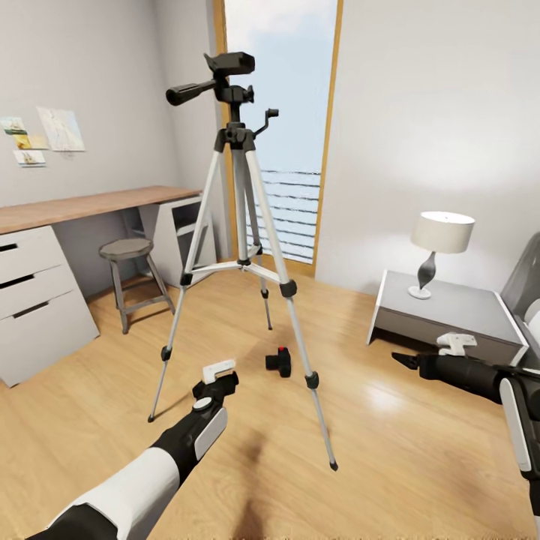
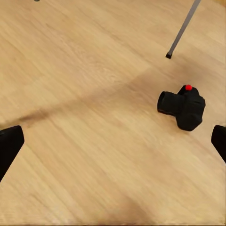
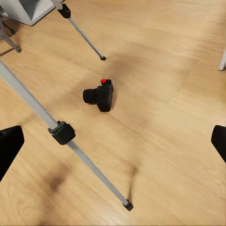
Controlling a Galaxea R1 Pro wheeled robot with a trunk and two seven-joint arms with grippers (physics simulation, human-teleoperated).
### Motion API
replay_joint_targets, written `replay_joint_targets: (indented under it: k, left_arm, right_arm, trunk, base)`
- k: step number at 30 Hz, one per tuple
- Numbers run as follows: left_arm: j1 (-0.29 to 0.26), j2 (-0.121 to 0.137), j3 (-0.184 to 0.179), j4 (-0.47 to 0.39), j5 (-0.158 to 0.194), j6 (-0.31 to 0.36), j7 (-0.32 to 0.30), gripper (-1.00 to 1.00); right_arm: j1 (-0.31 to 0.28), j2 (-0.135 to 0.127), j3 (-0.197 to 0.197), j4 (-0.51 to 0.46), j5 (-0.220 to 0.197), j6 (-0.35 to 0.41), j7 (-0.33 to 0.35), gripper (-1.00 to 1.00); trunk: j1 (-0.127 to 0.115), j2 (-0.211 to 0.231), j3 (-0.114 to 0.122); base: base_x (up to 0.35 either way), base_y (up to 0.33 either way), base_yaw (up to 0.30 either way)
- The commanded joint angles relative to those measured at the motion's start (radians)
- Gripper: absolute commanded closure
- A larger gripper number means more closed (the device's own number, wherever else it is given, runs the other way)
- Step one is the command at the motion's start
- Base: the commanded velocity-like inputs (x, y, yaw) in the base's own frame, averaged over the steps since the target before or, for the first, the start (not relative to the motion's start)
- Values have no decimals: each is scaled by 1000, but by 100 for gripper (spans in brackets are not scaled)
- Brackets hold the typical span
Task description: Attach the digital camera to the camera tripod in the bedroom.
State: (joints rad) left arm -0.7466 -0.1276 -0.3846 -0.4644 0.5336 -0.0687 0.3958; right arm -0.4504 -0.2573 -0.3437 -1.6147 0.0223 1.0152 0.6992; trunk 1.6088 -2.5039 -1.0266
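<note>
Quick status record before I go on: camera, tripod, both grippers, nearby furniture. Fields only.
digital camera: on the wood floor, between the tripod's legs, upright, red button on top, untouched
camera tripod: standing, legs spread, head bare, pan handle pointing toward the desk side
left gripper: open, above the floor, camera ahead of it, holding nothing
right gripper: open, above the floor, holding nothing
stool: by the desk
nightstand: lamp on top
attached: not yet

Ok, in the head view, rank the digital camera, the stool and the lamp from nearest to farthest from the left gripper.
1. Digital camera: on the floor just right of the left gripper.
2. Stool: back left, by the desk.
3. Lamp: far right, on the nightstand.
</note>
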Motion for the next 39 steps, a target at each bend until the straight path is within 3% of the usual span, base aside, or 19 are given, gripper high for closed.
replay_joint_targets:
  k: [1,6,12,18,21,39]
  left_arm:
    - [-1,1,-8,4,10,-5,-7,-100]
    - [-1,1,-5,24,10,13,-93,-100]
    - [-1,3,-1,37,10,25,-138,-100]
    - [0,4,15,40,9,26,-146,-100]
    - [4,14,45,42,8,28,-150,-100]
    - [6,35,60,43,9,27,-152,-100]
  right_arm:
    - [-1,0,-1,-1,2,5,5,-100]
    - [-8,-1,-2,-1,2,8,5,-100]
    - [-12,1,0,-1,2,10,5,-100]
    - [-12,1,1,-1,2,9,5,-100]
    - [-11,2,2,-1,2,7,6,-100]
    - [-10,4,3,-1,2,6,5,-100]
  trunk:
    - [0,-1,-5]
    - [2,-2,-24]
    - [5,-3,-45]
    - [8,-5,-66]
    - [9,-5,-77]
    - [17,-10,-146]
  base:
    - [0,0,0]
    - [0,0,-1]
    - [0,0,-110]
    - [0,0,-220]
    - [0,0,-234]
    - [0,0,-116]
